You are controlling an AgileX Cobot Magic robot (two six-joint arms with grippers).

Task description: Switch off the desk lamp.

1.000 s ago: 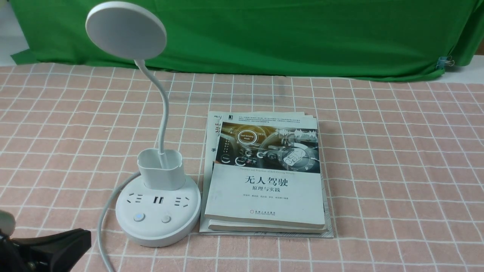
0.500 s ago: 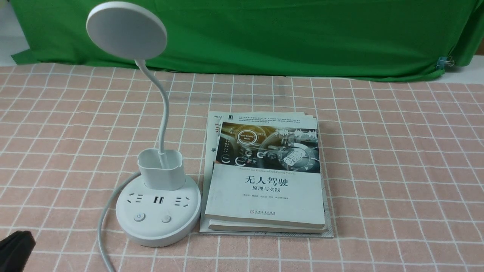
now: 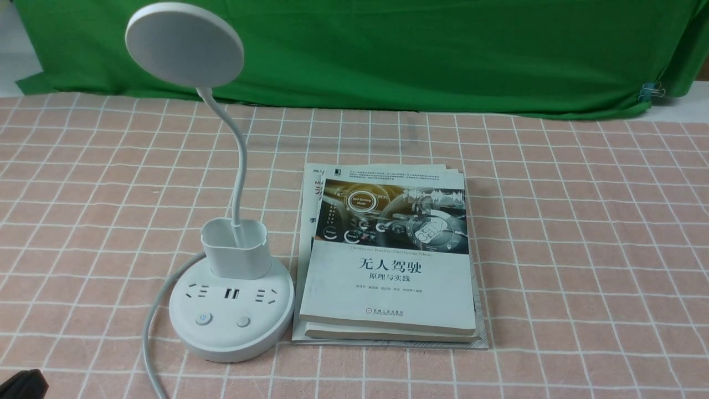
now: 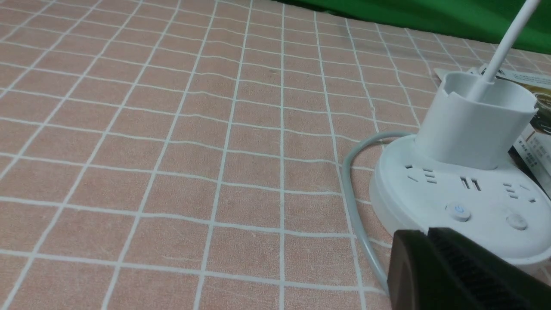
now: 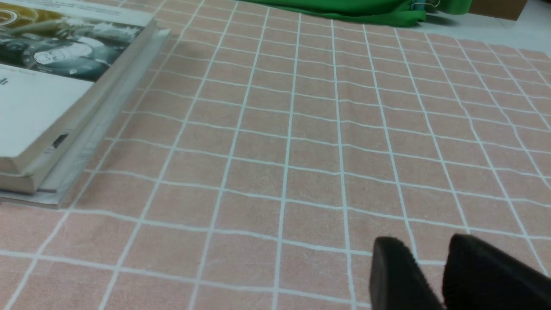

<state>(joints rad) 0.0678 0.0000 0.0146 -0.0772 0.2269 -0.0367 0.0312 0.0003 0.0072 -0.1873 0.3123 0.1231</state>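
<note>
The desk lamp (image 3: 240, 166) is stood upright on the largest thing in view, a pink tablecloth (image 3: 587, 249) ruled with white lines, toward the robot's left. Behind the tablecloth, a green cloth (image 3: 415, 55) is hung across the far side, its right end pinched by a clip (image 3: 652, 92). A stack of books (image 3: 388, 288) is laid flat just beside the lamp, on its right, with a car dashboard printed on the top cover. The lamp's round base (image 3: 232, 343) is marked with sockets, and a small cup (image 3: 238, 255) is carried at its back. The bendy neck is risen from the cup and topped by a tilted disc head (image 3: 185, 47), whose underside is seen grey and unlit. A grey cable (image 3: 148, 332) is curved around the base's left side. Near the base, the left gripper (image 4: 424, 233) is closed, its tips brought together with nothing held. The right gripper (image 5: 426, 240) is parted a little, nothing gripped, and is held well apart from the lamp. Smallest are two round buttons on the base's near part: the left button (image 3: 203, 318) is marked with a power sign, the right button (image 3: 242, 321) is seen plain.
</note>
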